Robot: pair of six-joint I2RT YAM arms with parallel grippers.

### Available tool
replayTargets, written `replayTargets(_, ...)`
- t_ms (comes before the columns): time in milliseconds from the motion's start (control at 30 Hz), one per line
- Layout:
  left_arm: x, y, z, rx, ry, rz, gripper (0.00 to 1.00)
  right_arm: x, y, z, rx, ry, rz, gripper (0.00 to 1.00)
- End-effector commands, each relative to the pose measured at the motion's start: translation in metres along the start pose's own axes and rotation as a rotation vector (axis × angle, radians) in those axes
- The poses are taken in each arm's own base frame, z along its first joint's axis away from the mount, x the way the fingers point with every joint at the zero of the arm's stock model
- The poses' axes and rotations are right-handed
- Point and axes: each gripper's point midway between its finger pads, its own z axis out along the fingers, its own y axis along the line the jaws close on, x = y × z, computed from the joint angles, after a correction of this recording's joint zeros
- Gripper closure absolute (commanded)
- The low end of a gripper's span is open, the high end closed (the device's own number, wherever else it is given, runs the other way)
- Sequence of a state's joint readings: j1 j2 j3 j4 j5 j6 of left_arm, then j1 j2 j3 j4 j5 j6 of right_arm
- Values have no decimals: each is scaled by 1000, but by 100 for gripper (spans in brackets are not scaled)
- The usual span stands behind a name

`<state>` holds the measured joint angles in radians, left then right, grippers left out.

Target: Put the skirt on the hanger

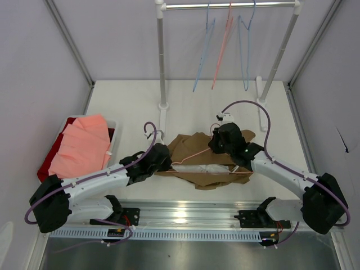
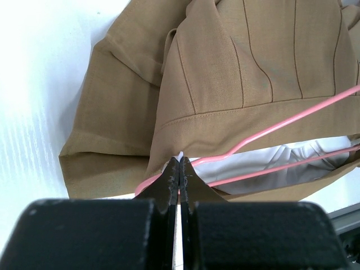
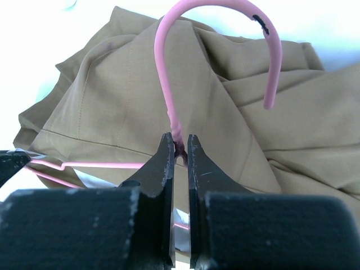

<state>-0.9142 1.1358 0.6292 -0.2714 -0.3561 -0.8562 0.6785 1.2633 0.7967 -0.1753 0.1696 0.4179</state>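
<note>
The tan-brown skirt (image 1: 197,147) lies crumpled on the table's near middle, its white lining (image 1: 205,169) showing at the open waist. The pale-pink hanger (image 1: 194,154) lies on it, its bottom bar lying across the waist opening. My left gripper (image 1: 167,161) is at the skirt's left end, shut on the waist edge (image 2: 180,159) beside the hanger's corner (image 2: 147,183). My right gripper (image 1: 220,143) is over the skirt's back right, shut on the hanger's neck (image 3: 180,143) just below the hook (image 3: 161,62). The skirt fills both wrist views (image 2: 236,67) (image 3: 112,95).
A clothes rack (image 1: 162,62) stands at the back with two blue hangers (image 1: 246,50) and a reddish-pink one (image 1: 224,50) on its rail. A bin (image 1: 112,125) at the left holds a salmon-pink folded garment (image 1: 81,146) and red cloth (image 1: 50,160). A metal rail (image 1: 185,214) runs along the near edge.
</note>
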Motion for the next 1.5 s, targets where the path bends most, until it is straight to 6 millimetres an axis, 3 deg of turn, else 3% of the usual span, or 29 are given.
replayTargets(0, -2, 7, -1, -24, -15, -5, 100, -18, -13, -11, 61, -88, 39, 100)
replayTargets(333, -1, 12, -4, -50, -11, -16, 100, -29, -30, -20, 143, -172, 72, 100)
replayTargets(733, -4, 7, -7, -38, -7, -17, 100, -38, -32, -25, 170, -225, 79, 100)
replayTargets(1000, -12, -3, -4, -31, -1, -32, 100, -29, -25, -25, 155, -221, 66, 100)
replayTargets(1467, -12, 6, 6, -56, 33, -69, 100, -31, -33, -39, 152, -249, 108, 100)
